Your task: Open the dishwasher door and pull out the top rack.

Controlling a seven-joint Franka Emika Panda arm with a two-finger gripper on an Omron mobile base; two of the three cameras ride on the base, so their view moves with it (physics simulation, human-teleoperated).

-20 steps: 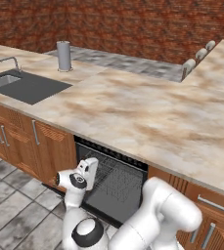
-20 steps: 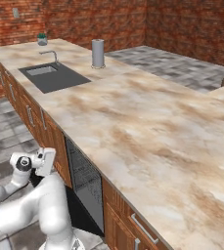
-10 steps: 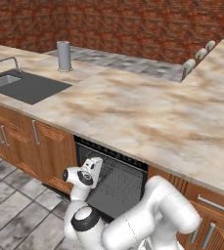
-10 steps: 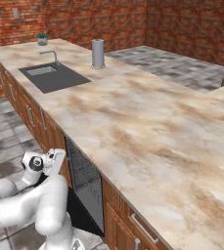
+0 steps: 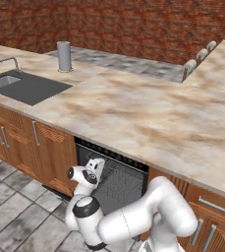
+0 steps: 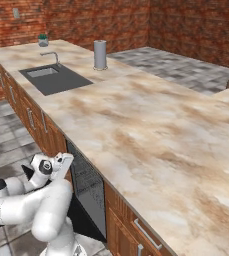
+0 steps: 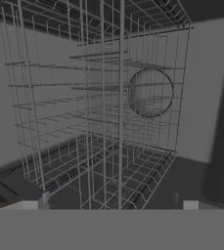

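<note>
The dishwasher door (image 6: 87, 223) hangs open, its black panel dropped toward the floor below the cavity. Inside the dark cavity sits the top rack (image 5: 118, 176), a grey wire grid basket; the hand view looks straight into the top rack (image 7: 101, 93) from close up, with a round grey part behind the wires. My gripper (image 5: 97, 166) hovers just in front of the opening at its left side, near the rack's front edge. In the right base view the gripper (image 6: 63, 165) is level with the top of the cavity. The gripper (image 7: 111, 207) is open with nothing between its fingers.
Brown wooden cabinets (image 5: 52, 150) flank the dishwasher under a marble counter (image 5: 148, 113). A sink (image 5: 23, 86) and a grey cylinder (image 5: 64, 55) stand at the left. My own white arm (image 5: 133, 221) fills the tiled floor space before the open door.
The hand has moved a little right and up, closer to the dishwasher opening. The gripper has stayed open. Door and rack have not moved.
</note>
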